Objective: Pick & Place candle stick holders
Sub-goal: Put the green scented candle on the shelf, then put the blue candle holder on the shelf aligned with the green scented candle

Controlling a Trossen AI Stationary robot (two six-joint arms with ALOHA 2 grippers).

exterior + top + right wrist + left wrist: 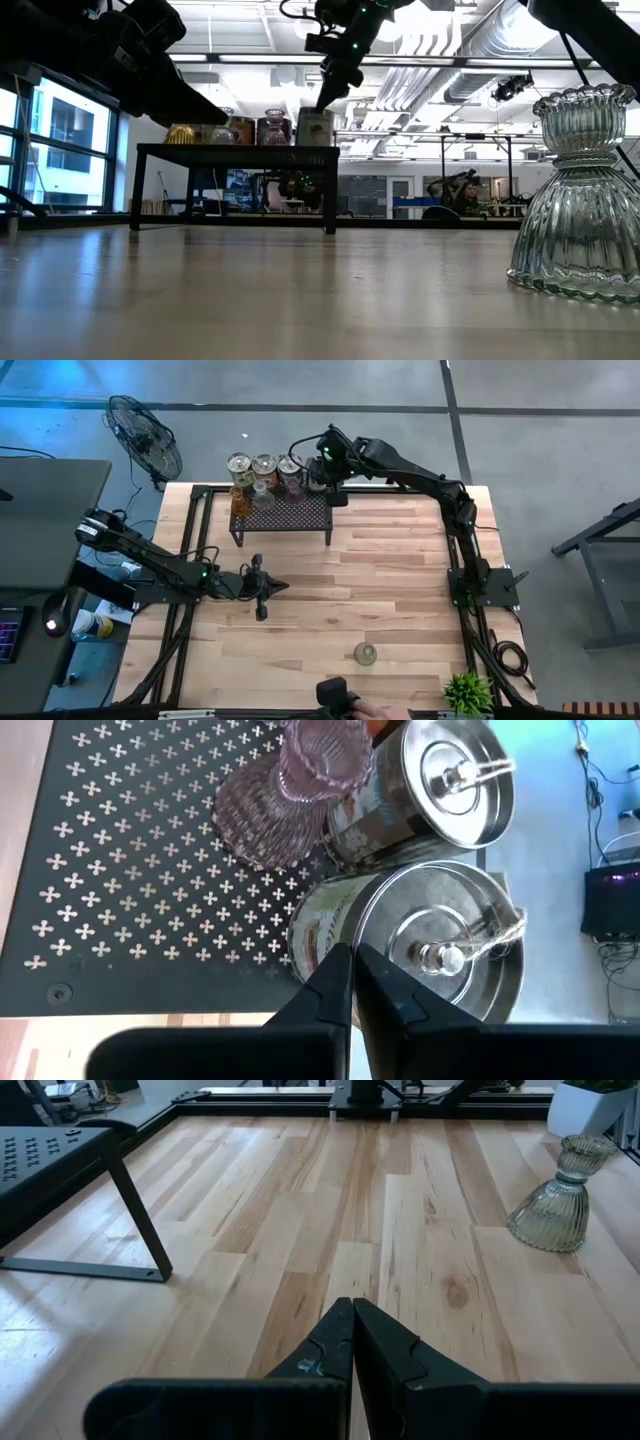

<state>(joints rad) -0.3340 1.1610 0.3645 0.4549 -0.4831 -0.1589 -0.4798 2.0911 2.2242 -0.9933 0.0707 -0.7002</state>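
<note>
Silver tins and a pink glass holder crowd the far end of the black rack; one clear holder stands alone on the table. The right gripper hovers above the tins, fingers together. The left gripper waits mid-table, fingers together.

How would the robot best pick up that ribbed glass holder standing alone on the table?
Probably by the narrow neck under its flared top, coming from above: the olive glass holder stands upright with open table around it, and its wide ribbed base slopes. The left pincer is nearer.
</note>
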